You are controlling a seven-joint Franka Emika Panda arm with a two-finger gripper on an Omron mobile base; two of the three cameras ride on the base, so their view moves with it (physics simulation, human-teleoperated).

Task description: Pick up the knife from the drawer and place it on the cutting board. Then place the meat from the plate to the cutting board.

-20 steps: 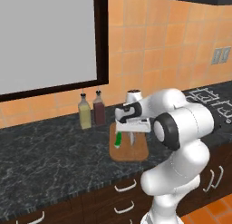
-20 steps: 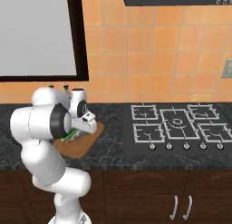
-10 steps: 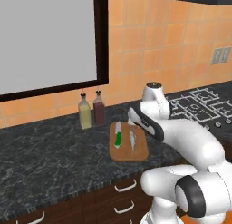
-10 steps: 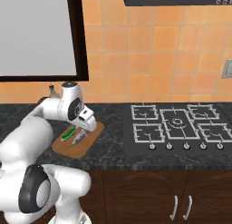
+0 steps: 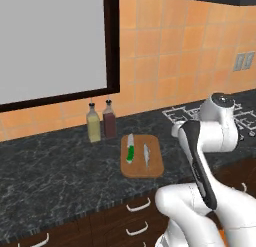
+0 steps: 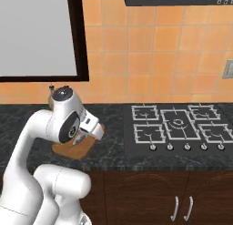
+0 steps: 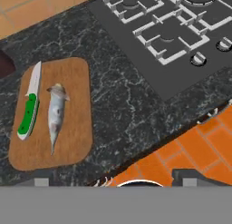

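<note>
On the counter [image 5: 60, 176], your cutting board [image 5: 142, 156] already carries both items: the knife [image 5: 130, 149] lies along its left half, green handle toward the front edge, and the meat [image 5: 146, 155] lies just beside it on the right, the two side by side and apart. From the hand camera you see the same pair from above, knife [image 7: 29, 105] and meat [image 7: 55, 114] both fully on the board [image 7: 72, 128], with the stove [image 7: 172, 28] well off to one side. The hand carries nothing and its fingers stand spread wide, high above the counter edge. Judging by this layout, both placements look finished and the step in hand is only the retreat. Your next move calls for little: keep the arm [image 5: 200, 156] clear of the board and of the two bottles [image 5: 100, 122] behind it.
</note>
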